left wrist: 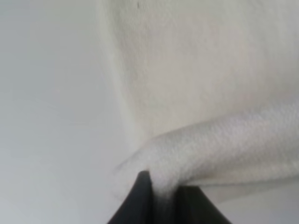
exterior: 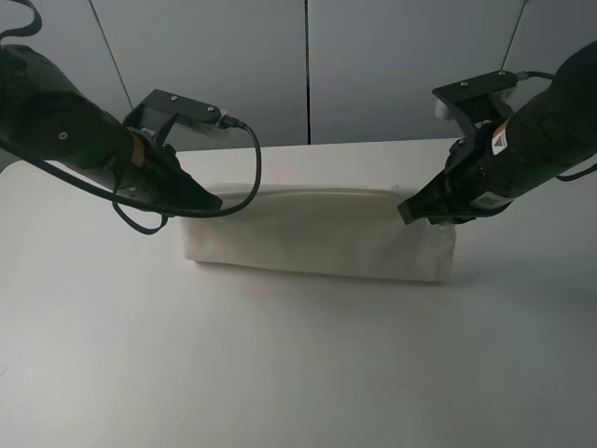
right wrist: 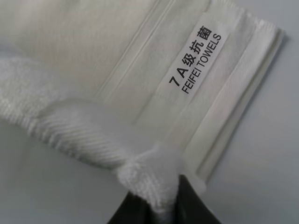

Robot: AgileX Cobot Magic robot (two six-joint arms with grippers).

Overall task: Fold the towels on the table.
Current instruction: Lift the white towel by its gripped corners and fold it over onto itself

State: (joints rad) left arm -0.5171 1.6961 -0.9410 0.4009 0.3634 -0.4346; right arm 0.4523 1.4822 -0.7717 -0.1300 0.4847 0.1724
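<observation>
Looking down on white table (exterior: 280, 373), grey wall panels (exterior: 392, 65) behind. Noting towel (exterior: 317, 238) lying mid-table toward the far side, doubled into a long left-right strip. Seeing left gripper (exterior: 213, 201) clamping the towel's left end and right gripper (exterior: 408, 210) clamping its right end.

Left wrist: finding jaws pinching a fold of terry, upper layer lifting off the lower.

Right wrist: finding jaws squeezing a bunched corner near label (right wrist: 196, 58) reading "FEIFEI TOWELS".
</observation>
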